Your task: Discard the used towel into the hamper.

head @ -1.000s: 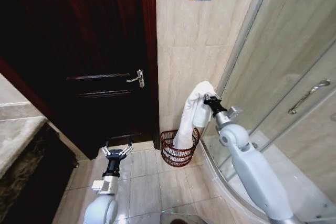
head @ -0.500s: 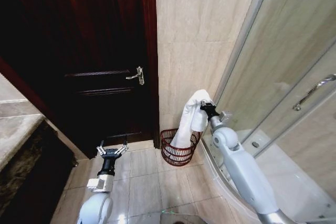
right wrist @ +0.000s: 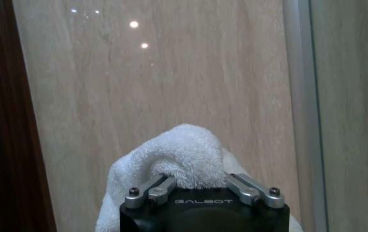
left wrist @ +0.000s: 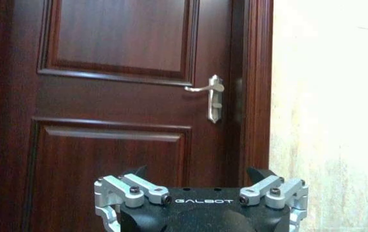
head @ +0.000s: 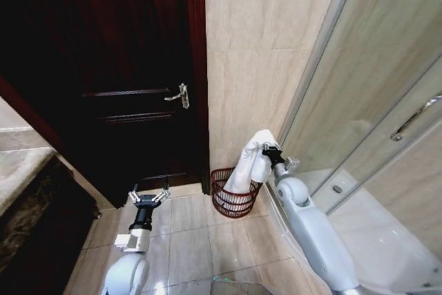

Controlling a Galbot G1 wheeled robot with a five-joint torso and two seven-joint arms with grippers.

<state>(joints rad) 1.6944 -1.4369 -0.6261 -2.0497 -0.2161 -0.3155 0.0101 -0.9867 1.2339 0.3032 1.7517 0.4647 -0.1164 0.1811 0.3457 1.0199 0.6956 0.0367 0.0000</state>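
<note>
Now right claw [head: 268, 150] holds towel [head: 250, 165] over hamper [head: 233, 200]

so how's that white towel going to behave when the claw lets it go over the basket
Probably floppy: the towel droops from the right claw in a long fold, its lower end already inside the hamper. It looks thick and fluffy, so likely not slippery. Its top bulges above the rim, so part may drape over the edge. The left claw hangs low by the door.
</note>
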